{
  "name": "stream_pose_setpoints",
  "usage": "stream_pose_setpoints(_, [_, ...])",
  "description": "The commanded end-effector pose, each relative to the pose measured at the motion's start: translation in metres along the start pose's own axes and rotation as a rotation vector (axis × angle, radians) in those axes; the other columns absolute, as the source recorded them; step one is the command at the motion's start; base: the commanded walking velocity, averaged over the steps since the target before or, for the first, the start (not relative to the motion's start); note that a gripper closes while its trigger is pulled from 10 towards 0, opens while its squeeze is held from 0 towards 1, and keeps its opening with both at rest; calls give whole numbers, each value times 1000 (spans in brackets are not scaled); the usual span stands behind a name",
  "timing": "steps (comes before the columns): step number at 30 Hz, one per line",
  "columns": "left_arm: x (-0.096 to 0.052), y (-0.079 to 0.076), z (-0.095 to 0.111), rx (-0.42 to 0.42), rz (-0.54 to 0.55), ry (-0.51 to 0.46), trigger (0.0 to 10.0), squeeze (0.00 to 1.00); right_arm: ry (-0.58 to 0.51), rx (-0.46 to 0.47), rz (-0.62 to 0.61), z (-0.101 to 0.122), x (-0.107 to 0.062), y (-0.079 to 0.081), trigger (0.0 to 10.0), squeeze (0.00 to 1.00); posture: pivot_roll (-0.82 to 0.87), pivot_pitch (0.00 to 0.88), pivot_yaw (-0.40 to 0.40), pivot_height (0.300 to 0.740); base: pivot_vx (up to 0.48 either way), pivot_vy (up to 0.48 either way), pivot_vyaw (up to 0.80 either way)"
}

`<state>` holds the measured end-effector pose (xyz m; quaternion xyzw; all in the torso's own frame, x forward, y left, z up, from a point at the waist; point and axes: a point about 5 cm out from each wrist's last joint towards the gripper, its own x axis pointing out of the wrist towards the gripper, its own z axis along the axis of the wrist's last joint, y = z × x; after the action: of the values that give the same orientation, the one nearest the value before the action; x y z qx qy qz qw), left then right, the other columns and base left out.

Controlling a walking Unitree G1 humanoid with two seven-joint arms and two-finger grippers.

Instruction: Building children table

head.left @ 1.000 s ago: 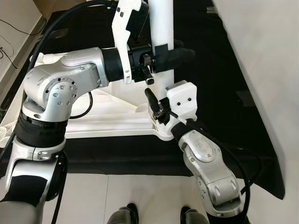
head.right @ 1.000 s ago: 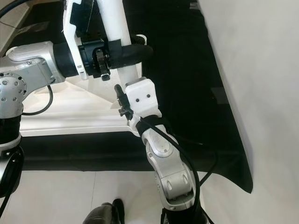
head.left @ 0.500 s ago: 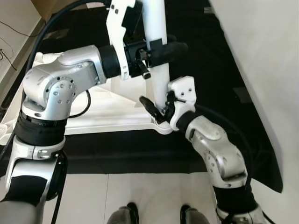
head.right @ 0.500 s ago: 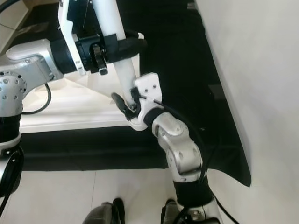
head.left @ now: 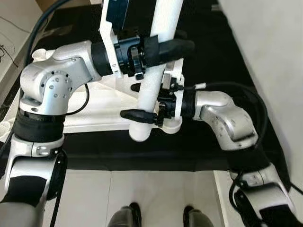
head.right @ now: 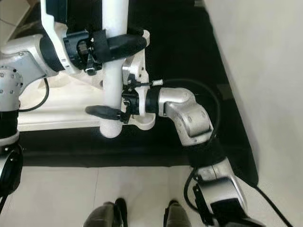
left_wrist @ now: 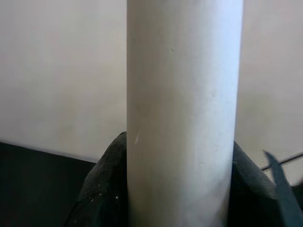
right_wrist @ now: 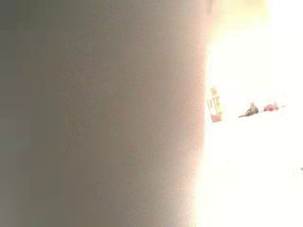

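Left eye view is showing both arms working on a white leg (head.left: pixel 156 61), a long round tube standing nearly upright and leaning a little, in front of the robot. The left gripper (head.left: pixel 161 47) is reaching in from the left and clenching the leg partway up, one black finger (head.left: pixel 177 46) wrapping across the far side of the tube. In the left wrist view the leg (left_wrist: pixel 182 113) is running straight up the middle, with the dark pads (left_wrist: pixel 106 189) pressing against it on both sides, so this grip is closed on the leg.

The right gripper (head.left: pixel 142 115) is coming in from the right, lower down, near the leg's bottom end. Its wrist is lying level, and one black finger (head.left: pixel 137 114) is crossing the front of the tube. The other finger is hidden behind the leg, so I cannot tell whether it is clamping or only lying against the tube. The right wrist view is blurred, with a pale grey surface very close to the lens and bright glare beside it.

The leg's bottom end is in the air, to the left of a rounded white corner (head.left: pixel 171 126) of the tabletop (head.left: pixel 104 109). The tabletop is lying flat on a black cloth (head.left: pixel 213 56) spread over a raised table, with a pale tiled floor (head.left: pixel 156 194) below. A white wall (head.left: pixel 270 52) is rising on the right. The robot's feet (head.left: pixel 124 218) are showing at the lower edge.
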<state>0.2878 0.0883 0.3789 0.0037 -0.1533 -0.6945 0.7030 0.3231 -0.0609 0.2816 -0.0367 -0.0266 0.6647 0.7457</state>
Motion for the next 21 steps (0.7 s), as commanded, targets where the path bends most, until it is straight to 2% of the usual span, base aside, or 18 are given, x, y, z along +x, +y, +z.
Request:
stream_pose_setpoints(1, [20, -16, -7, -31, -173, 17, 745, 0, -33, 15, 131, 11, 26, 13, 10000, 0, 34, 218, 90, 740, 0, 0, 0])
stream_pose_setpoints(2, [20, -16, -8, -35, -184, 19, 667, 0, -37, 35, 162, 12, 28, 14, 10000, 0, 34, 217, 88, 740, 0, 0, 0])
stream_pose_setpoints(3, [21, -19, -10, -37, -201, 22, 431, 0, -59, 74, 216, 15, 33, 21, 8706, 0, 29, 218, 86, 740, 0, 0, 0])
stream_pose_setpoints(5, [21, -21, -12, -39, -213, 25, 431, 0, -75, 101, 257, 18, 37, 26, 8706, 0, 29, 218, 86, 740, 0, 0, 0])
stream_pose_setpoints(6, [23, -24, -14, -37, -224, 21, 392, 0, -92, 122, 282, 21, 41, 28, 0, 0, 30, 220, 85, 740, 0, 0, 0])
stream_pose_setpoints(9, [26, -29, -16, -32, -239, 14, 235, 0, -102, 153, 291, 22, 45, 27, 0, 0, 31, 217, 83, 740, 0, 0, 0])
stream_pose_setpoints(12, [33, -36, -15, -3, -235, 1, 0, 0, -77, 198, 217, 20, 47, 20, 0, 0, 30, 210, 80, 740, 0, 0, 0])
stream_pose_setpoints(21, [32, -27, -22, 22, -206, -8, 0, 0, -105, 170, 150, 22, 46, 18, 0, 0, 21, 196, 80, 740, 0, 0, 0])
